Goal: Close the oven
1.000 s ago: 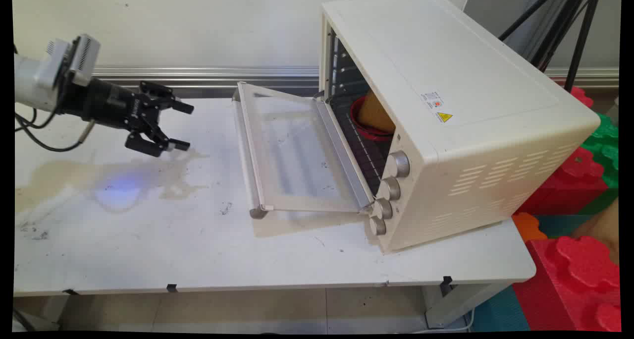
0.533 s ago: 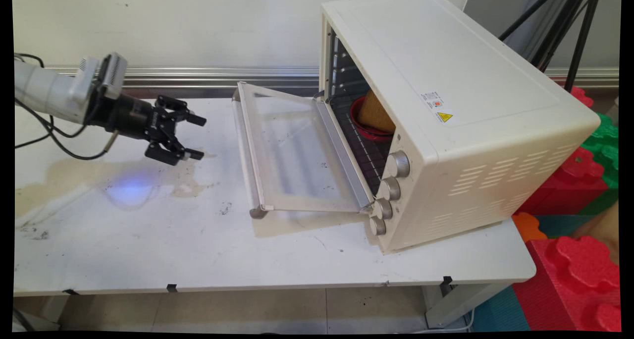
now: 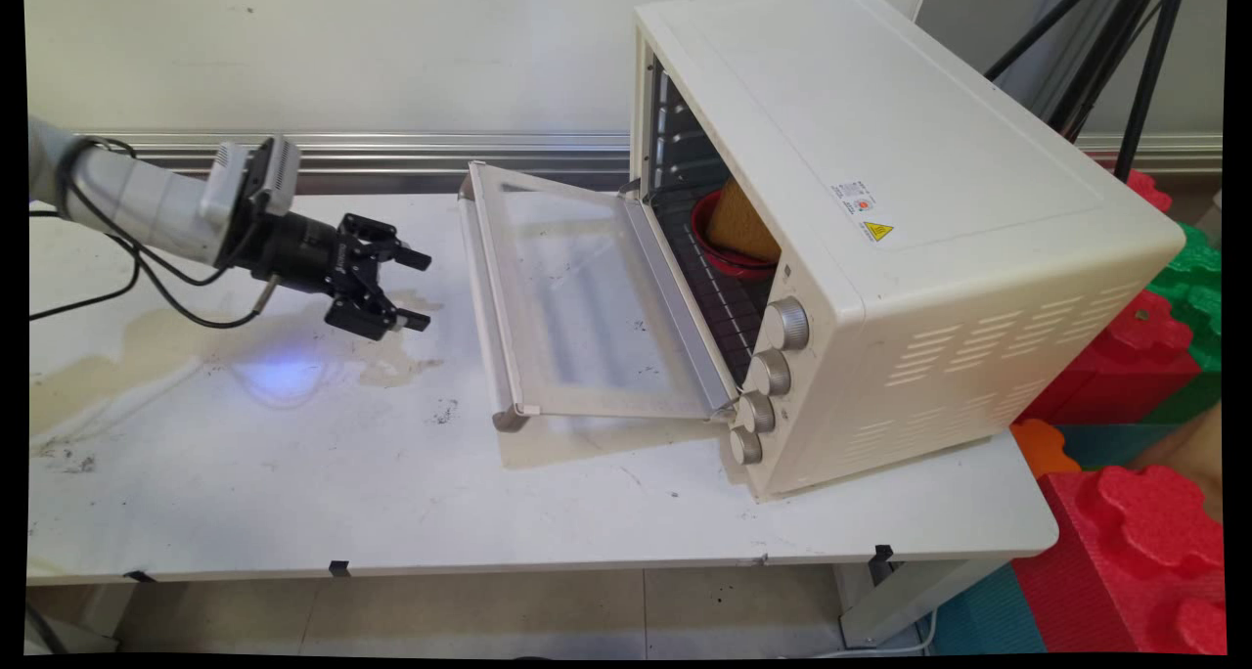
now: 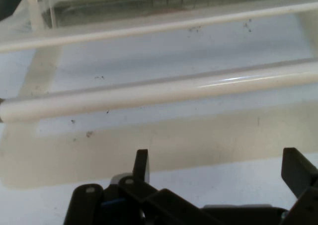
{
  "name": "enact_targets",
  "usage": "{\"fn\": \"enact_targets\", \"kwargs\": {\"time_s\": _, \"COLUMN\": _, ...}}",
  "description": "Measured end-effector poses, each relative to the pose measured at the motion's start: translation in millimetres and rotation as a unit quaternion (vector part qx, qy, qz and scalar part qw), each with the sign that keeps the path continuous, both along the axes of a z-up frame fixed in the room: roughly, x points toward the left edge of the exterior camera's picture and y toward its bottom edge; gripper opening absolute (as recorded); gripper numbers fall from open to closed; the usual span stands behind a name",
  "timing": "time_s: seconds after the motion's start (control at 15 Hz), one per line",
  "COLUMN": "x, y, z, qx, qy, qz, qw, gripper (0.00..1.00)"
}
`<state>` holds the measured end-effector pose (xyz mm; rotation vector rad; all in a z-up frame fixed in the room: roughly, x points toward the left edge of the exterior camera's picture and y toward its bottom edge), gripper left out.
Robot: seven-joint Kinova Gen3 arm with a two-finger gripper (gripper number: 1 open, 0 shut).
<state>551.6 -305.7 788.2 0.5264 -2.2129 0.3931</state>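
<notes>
A cream toaster oven stands on the white table, its glass door dropped open toward the left. Inside on the rack sits a red bowl holding a tan, bread-like piece. My black gripper hovers low over the table just left of the door, open and empty, pointing at the door's cream handle bar. In the hand view the handle bar runs across the picture a short way beyond my gripper, with the door glass behind it.
Four knobs line the oven's front right side. A brownish stain spreads over the table's left part. Red and green foam blocks are stacked off the table's right end. A black tripod stands behind the oven.
The gripper has moved right and down toward the oven door's handle, staying open. The oven, door and bowl have not moved.
</notes>
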Motion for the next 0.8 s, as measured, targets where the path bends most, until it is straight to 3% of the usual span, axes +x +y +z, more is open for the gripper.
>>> {"fn": "enact_targets", "kwargs": {"time_s": 0.6, "x": -9, "y": -15, "z": -22, "qx": 0.018, "qy": 0.018, "qz": 0.018, "qw": 0.9995, "gripper": 1.0}}
{"fn": "enact_targets", "kwargs": {"time_s": 0.67, "x": -10, "y": -15, "z": -23, "qx": 0.019, "qy": 0.02, "qz": 0.018, "qw": 0.9995, "gripper": 0.0}}
{"fn": "enact_targets", "kwargs": {"time_s": 0.8, "x": -13, "y": -17, "z": -25, "qx": 0.019, "qy": 0.024, "qz": 0.019, "qw": 0.9994, "gripper": 0.0}}
